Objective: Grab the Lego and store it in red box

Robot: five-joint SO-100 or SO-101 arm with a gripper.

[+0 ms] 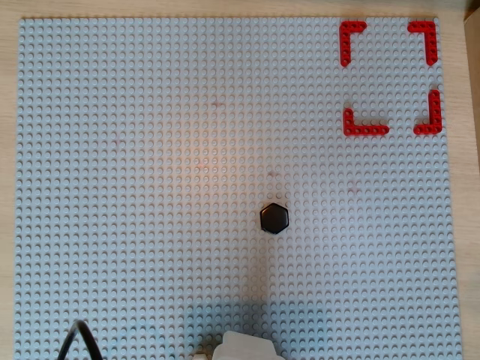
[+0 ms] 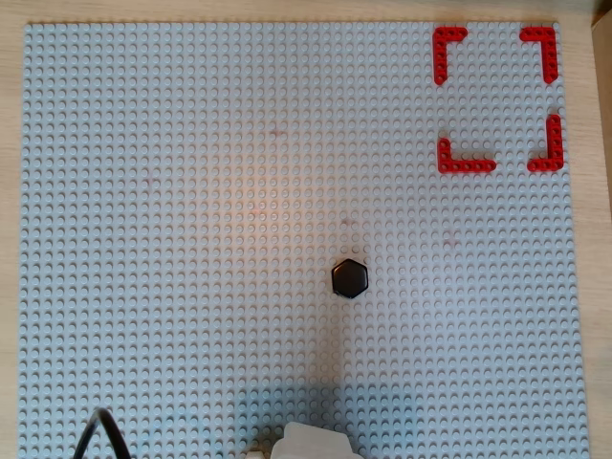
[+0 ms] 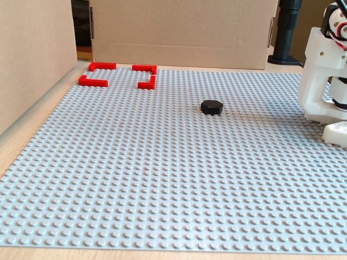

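Note:
The black hexagonal Lego [image 1: 274, 218] sits flat on the grey studded baseplate [image 1: 150, 150], a little right of centre in both overhead views [image 2: 350, 278]. In the fixed view it [image 3: 211, 106] lies mid-plate. The red box [image 1: 390, 77], four red L-shaped corner pieces with gaps between them, lies at the top right corner in both overhead views [image 2: 466, 165] and at the far left in the fixed view [image 3: 93, 82]. It holds nothing. Only white arm parts show, at the bottom edge overhead [image 1: 244, 349] and at the right in the fixed view [image 3: 320, 76]. The gripper's fingers are out of view.
Cardboard walls [image 3: 179, 32] stand along the far and left sides of the baseplate in the fixed view. A black cable [image 1: 75, 341] loops in at the bottom left overhead. A black post [image 3: 287, 32] stands behind the arm.

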